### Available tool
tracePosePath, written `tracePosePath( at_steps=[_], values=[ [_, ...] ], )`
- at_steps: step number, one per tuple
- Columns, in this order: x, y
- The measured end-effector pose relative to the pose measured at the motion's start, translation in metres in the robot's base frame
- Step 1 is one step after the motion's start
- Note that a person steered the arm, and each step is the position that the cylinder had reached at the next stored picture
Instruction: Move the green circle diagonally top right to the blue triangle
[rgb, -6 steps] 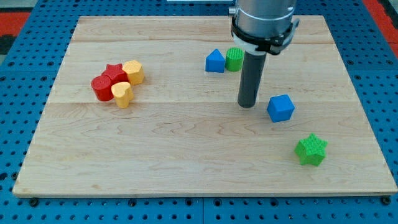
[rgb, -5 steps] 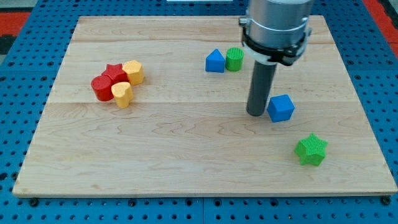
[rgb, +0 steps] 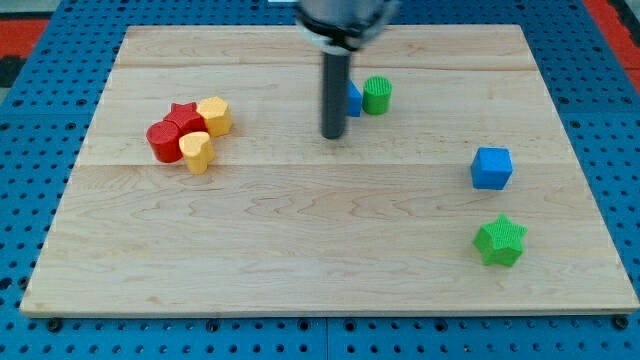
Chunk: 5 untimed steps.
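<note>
- There are no jaws on this arm, so nothing opens, shuts or holds; it ends in a dark rod, and my tip (rgb: 332, 136) rests on the wooden board (rgb: 300, 270), carrying nothing.
- Just to the view's right of my tip, and slightly toward the view's top, sits the blue triangle (rgb: 354, 99); the rod hides most of it, so only its right edge shows, and I cannot tell whether the rod touches it.
- Just beyond that, further to the view's right, stands the green circle (rgb: 377, 94), close beside the triangle; whether the two touch is unclear.
- Judged from this, the circle lies to the right of the triangle but roughly level with it, not clearly diagonal, so the positioning step looks to be in hand.
- The next move would call for bringing my tip round to the circle's lower side and nudging it toward the view's top, without knocking the triangle.
- Well to the view's left of my tip is a tight cluster: a red star (rgb: 181, 118), a red block (rgb: 161, 140) and two yellow blocks (rgb: 214, 115), (rgb: 197, 151).
- Far to the view's right and below are a blue cube (rgb: 491, 167) and a green star (rgb: 499, 240), clear of the work.
</note>
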<state>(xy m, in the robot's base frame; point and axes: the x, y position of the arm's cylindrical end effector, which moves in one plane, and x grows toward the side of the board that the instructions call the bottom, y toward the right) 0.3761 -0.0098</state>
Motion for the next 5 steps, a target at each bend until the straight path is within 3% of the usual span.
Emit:
tracePosePath(
  at_steps=[1,2,5],
  values=[
    [-0.044,0.020],
    [-0.050,0.102],
    [-0.050,0.162]
  ],
)
